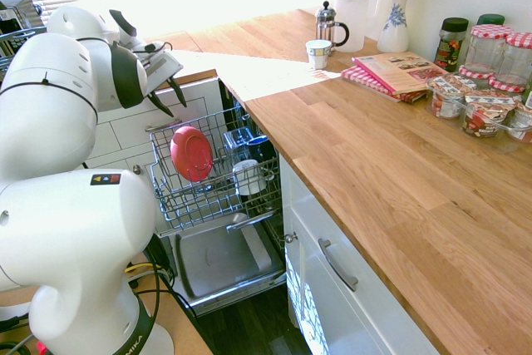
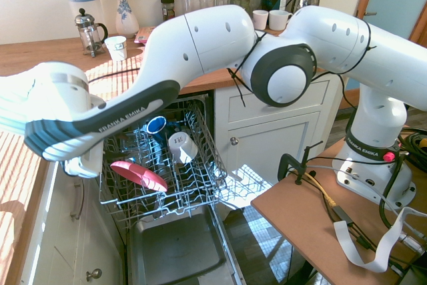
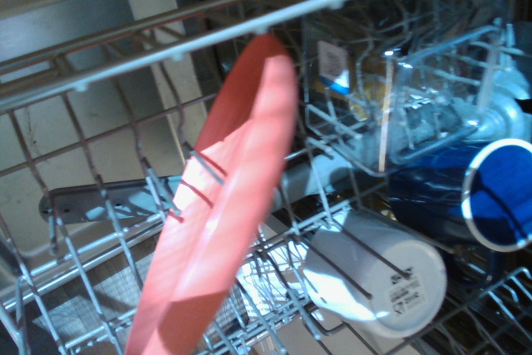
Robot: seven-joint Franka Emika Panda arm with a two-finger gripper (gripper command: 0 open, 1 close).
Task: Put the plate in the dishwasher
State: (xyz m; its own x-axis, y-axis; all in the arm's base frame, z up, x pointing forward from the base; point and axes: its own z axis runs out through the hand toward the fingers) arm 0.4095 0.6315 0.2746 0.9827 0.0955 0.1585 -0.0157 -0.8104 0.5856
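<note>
The dishwasher [image 1: 218,243] stands open below the wooden tabletop [image 1: 399,172], its door panel lowered flat and its grey wire rack [image 1: 179,205] pulled out over it. The white arm reaches in from 9 o'clock in the first exterior view, and its gripper [image 1: 166,93] hangs above the rack's far edge, clear of everything; the 2 dark fingers show a gap between them, so the jaws look spread and hold nothing. The plate [image 1: 192,154] already stands in the rack between the tines, on edge and leaning, well apart from the fingers. Beside it, toward 4 o'clock in that view, a white cup [image 1: 248,177] lies mouth-down in the wires, with a blue cup [image 3: 497,199] and the cutlery basket [image 3: 399,81] further back. The step in hand reads as the retreat after release: best done by lifting straight away from the rack, so the fingers do not catch the upper wire or nudge the plate off its tines. The plate's face points toward 8 o'clock in the first exterior view; seen from the wrist, its long axis runs from 7 to 1 o'clock, tilted rather than upright.
</note>
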